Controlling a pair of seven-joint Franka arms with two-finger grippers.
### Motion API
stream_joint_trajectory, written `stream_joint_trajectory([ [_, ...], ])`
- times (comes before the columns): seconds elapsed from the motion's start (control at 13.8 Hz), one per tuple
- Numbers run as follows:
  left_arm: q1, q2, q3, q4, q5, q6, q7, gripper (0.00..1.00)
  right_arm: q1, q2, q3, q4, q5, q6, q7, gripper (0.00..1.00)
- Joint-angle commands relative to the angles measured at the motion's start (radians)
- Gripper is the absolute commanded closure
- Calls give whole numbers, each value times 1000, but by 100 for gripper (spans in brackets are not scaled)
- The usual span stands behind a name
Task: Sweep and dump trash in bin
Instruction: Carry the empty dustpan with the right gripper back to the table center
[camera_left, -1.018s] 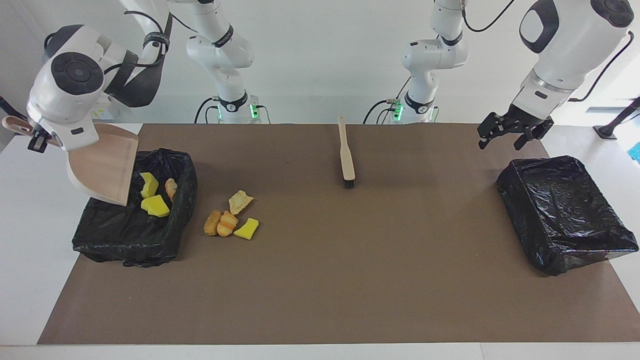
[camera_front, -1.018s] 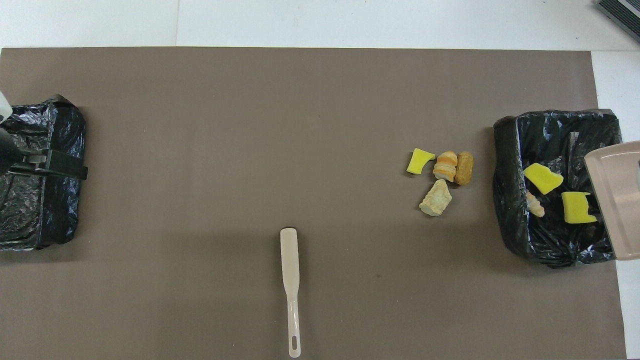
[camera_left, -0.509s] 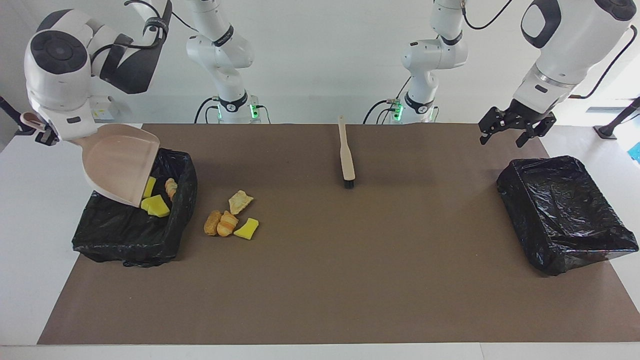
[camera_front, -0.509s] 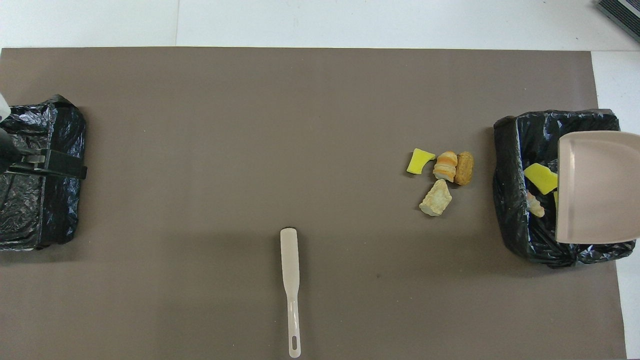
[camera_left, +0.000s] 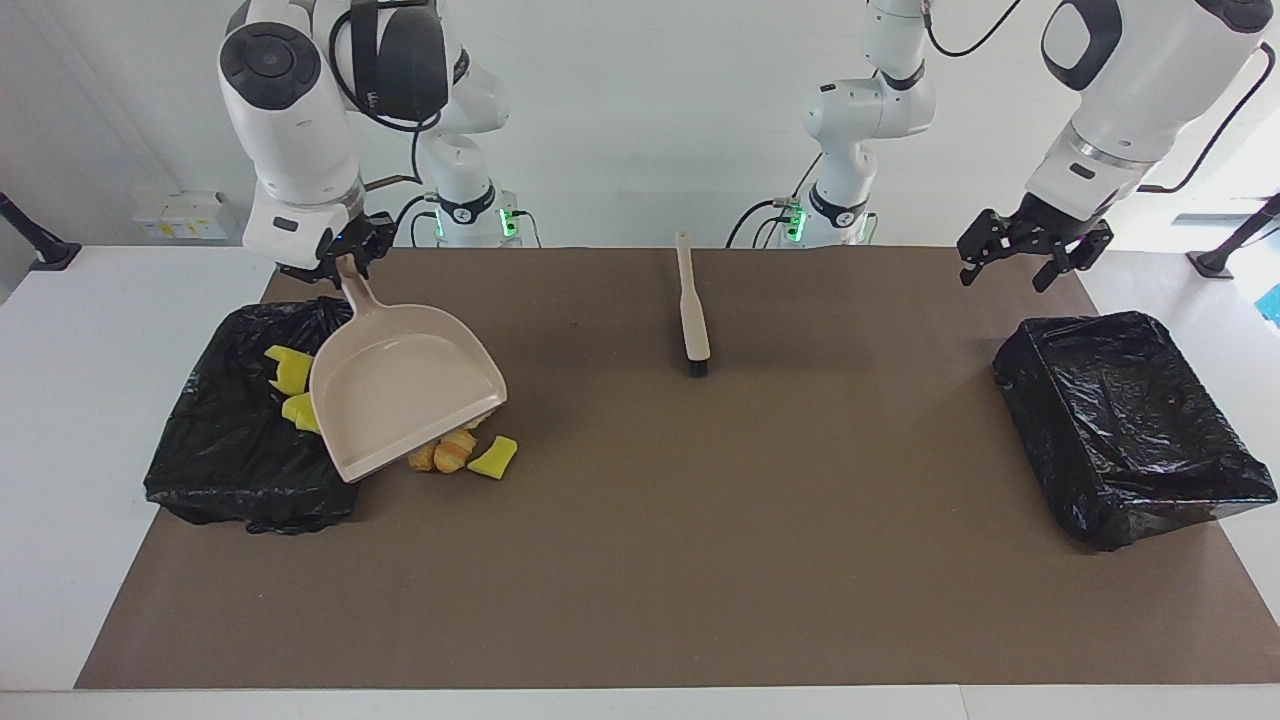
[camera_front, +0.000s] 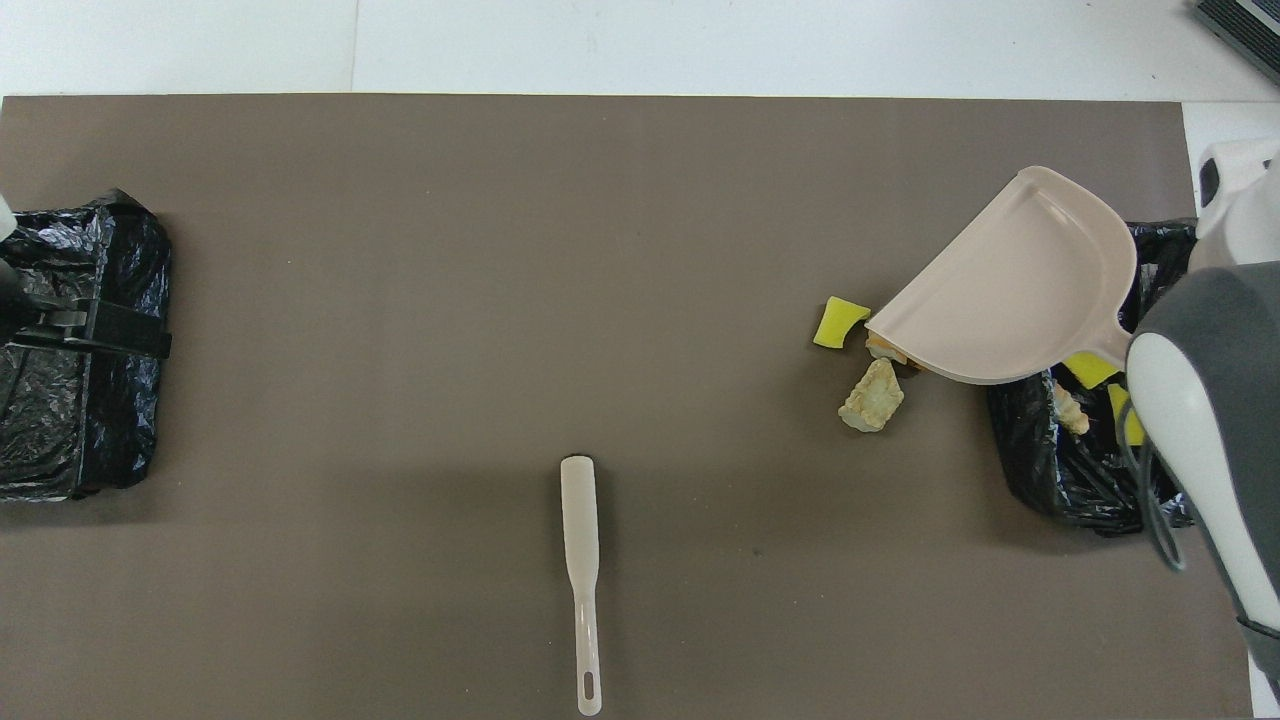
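Yellow sponge chunks (camera_left: 285, 385) already lie in the bin (camera_left: 215, 470); scraps (camera_left: 470, 452) remain beside it under the dustpan (camera_left: 395, 395) clamped by the right gripper (camera_left: 338, 258). The left gripper (camera_left: 1030, 255) waits, fingers apart.

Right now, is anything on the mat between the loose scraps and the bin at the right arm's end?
Nothing visible. The scraps lie on bare mat right beside the bin. Only the dustpan, held up in the right end effector, hangs over them and the bin's rim.
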Motion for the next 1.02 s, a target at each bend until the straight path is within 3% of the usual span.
stream_joint_trajectory([
  [0.0, -78, -10, 71, -7, 20, 2, 5, 0, 15, 41, 3, 5, 173, 37, 268, 100],
  [0.29, -102, -10, 113, -4, 20, 11, 9, 0, 187, 130, 3, 2, 278, 258, 653, 100],
  [0.65, -97, -10, 119, -4, 20, 11, 7, 0, 325, 219, 3, -35, 308, 465, 752, 100],
  [0.95, -97, -10, 119, -4, 20, 11, 7, 0, 411, 242, 5, -110, 308, 627, 829, 100],
])
